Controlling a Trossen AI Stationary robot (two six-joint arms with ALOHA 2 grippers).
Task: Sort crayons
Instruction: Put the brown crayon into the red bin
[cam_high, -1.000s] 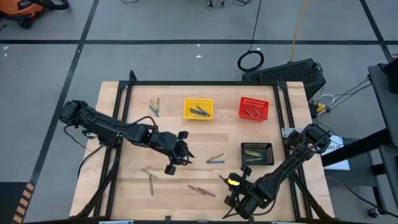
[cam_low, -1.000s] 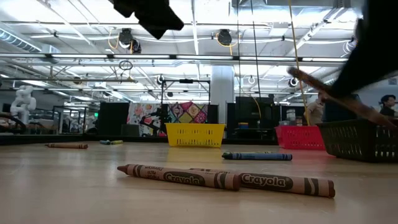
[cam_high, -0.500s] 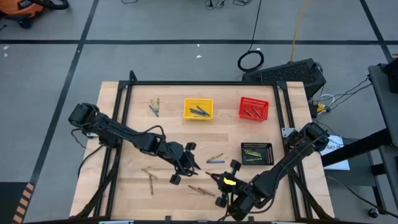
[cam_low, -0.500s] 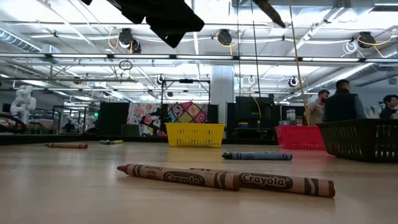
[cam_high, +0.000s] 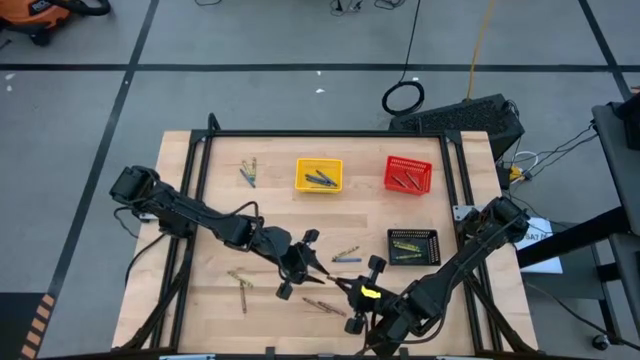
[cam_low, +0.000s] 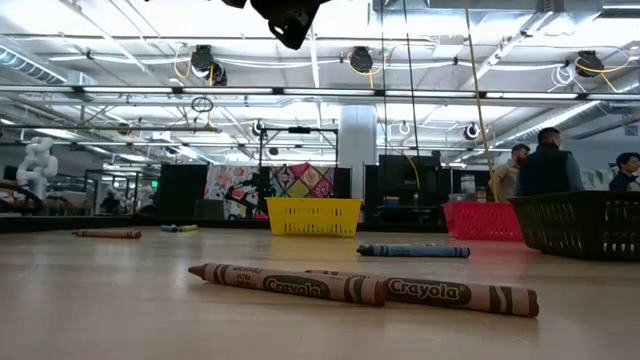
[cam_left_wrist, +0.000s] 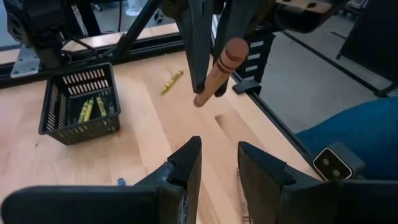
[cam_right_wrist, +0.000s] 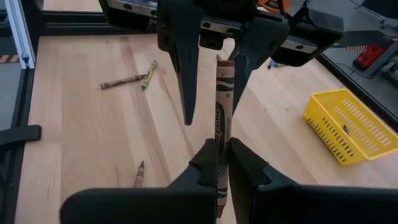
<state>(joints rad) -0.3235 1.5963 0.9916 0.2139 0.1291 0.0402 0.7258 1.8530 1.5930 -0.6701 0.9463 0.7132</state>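
My right gripper is shut on a brown crayon above the table's near middle. My left gripper faces it, open, its two fingers standing on either side of the crayon's free end; I see no touch. From the left wrist view the crayon shows beyond my left gripper. More crayons lie flat on the wood: two brown ones, a blue one, a pair and a group. My right gripper pinches the brown crayon between its two fingers, near the end closest to it. The crayon lies along the fingers and sticks out ahead of them toward my left gripper. It is lifted clear of the table, slanting.
Three mesh baskets stand on the far and right part of the table: yellow, red and black, each with crayons inside. Loose crayons lie near the left front. People stand in the room beyond the table.
My right gripper has risen from near the table's front edge with the brown crayon, rolling its wrist, and has carried it up toward my left gripper. My left gripper has moved toward the near right and tipped down, coming to the crayon's free end.
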